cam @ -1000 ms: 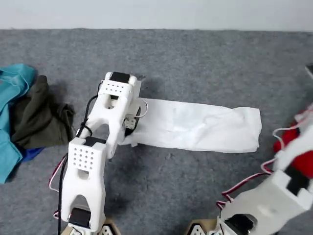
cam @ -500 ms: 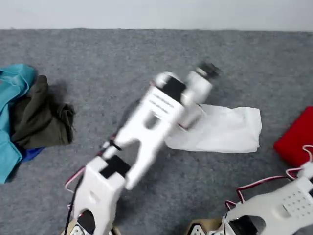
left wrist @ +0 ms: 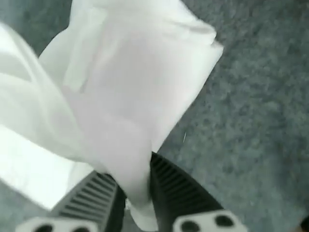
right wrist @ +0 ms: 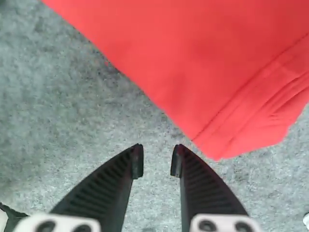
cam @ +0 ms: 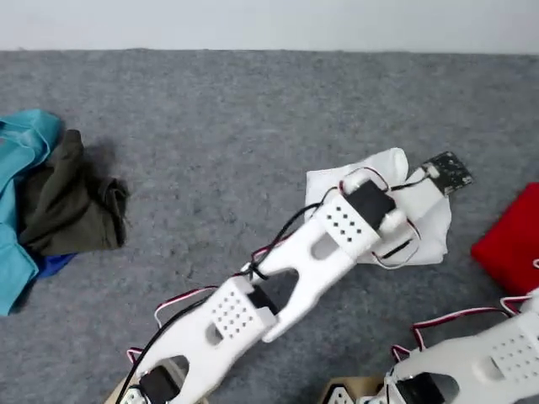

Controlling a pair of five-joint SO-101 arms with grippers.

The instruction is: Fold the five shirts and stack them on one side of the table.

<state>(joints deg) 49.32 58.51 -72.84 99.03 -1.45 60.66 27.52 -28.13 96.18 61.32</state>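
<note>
Your left arm [cam: 278, 286] lies diagonally from the table's [cam: 253, 109] near edge to the middle shirt [cam: 333, 185], right of centre. That cloth sits pinched between your left gripper's [left wrist: 137, 193] fingers. A second shirt [cam: 509, 244] lies at the right edge, just ahead of your right gripper [right wrist: 154, 162]. A heap of shirts [cam: 59, 202] lies far left.

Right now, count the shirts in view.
5. A white shirt right of centre; red shirt at the right edge; teal shirt, olive shirt and mostly hidden blue shirt heaped at the left edge.
</note>
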